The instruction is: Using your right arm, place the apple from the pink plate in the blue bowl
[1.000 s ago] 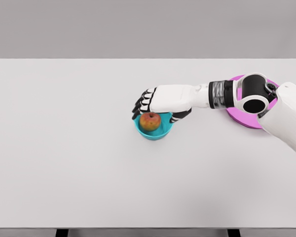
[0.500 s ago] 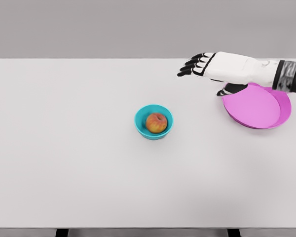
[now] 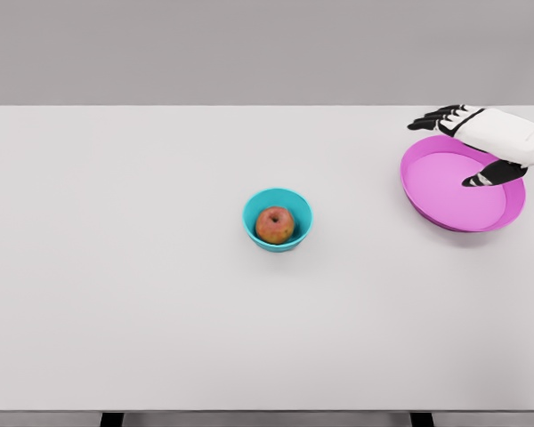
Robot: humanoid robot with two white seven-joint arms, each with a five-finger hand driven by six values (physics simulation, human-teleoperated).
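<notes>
A red-and-yellow apple point(image 3: 275, 225) lies inside the blue bowl point(image 3: 254, 211) near the middle of the white table. The pink plate point(image 3: 445, 191) sits bare at the right. My right hand point(image 3: 458, 142) hovers over the plate's far right part, reaching in from the right edge, fingers spread and holding nothing. It is far from the bowl. The left arm does not show.
The white table point(image 3: 116, 267) spans the whole view, with its far edge at the top and its near edge at the bottom. Only the bowl and plate stand on it.
The right hand let go of the apple into the bowl, then drew back to the right, passing over the plate toward the picture's right edge. The apple settled in the bowl.
</notes>
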